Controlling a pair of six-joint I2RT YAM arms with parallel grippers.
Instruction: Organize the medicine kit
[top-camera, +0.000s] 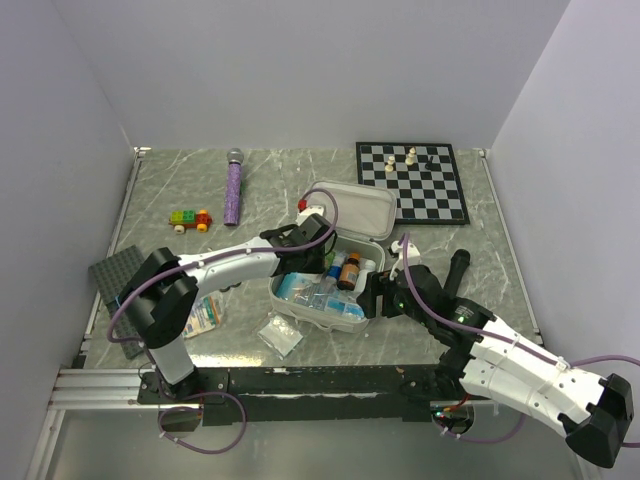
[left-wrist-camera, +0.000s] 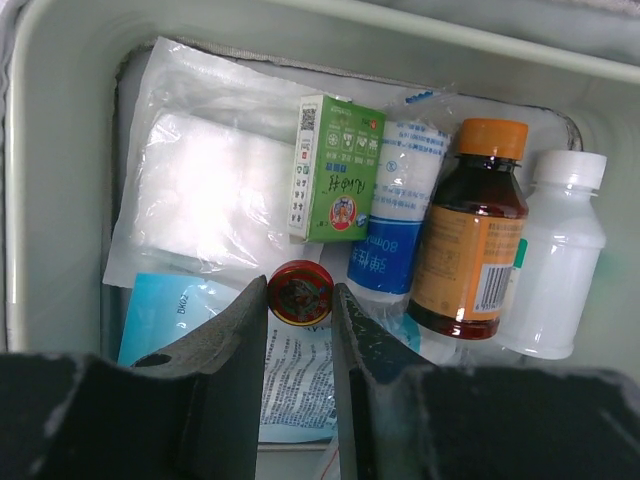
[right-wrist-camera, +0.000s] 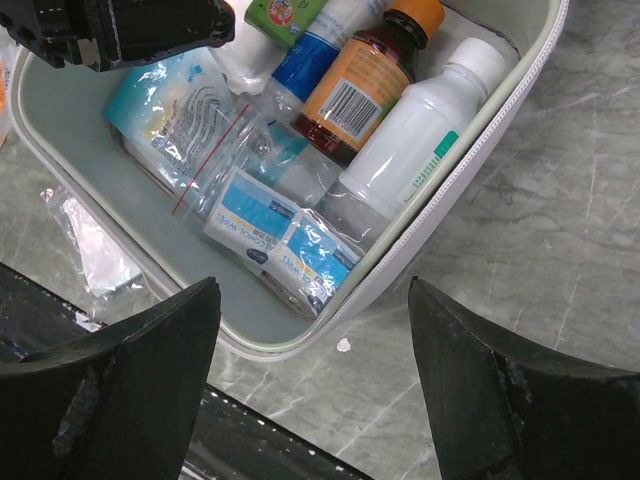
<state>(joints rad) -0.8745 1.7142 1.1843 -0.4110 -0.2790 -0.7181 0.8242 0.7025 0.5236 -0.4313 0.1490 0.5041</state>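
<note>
Grey marbled table (top-camera: 170, 180) carries the open medicine kit (top-camera: 350, 206) at its middle. Inside it, the left gripper (left-wrist-camera: 298, 302) pinches a small red tin (left-wrist-camera: 300, 292) near a green box (left-wrist-camera: 336, 168) with Chinese print; the right gripper (right-wrist-camera: 315, 292) gapes empty at the kit's corner.

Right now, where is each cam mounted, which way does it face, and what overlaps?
Top external: fixed above and behind the bases, facing down and forward over the table; left arm and right arm show, reaching to the open medicine kit.
Left wrist: on the left arm, looking down into the kit; the left jaws show, shut on a red tin.
Right wrist: on the right arm, looking down at the kit's corner; the right jaws show, open and empty.
Shared: both wrist views catch the orange-capped brown bottle and white bottle.
</note>
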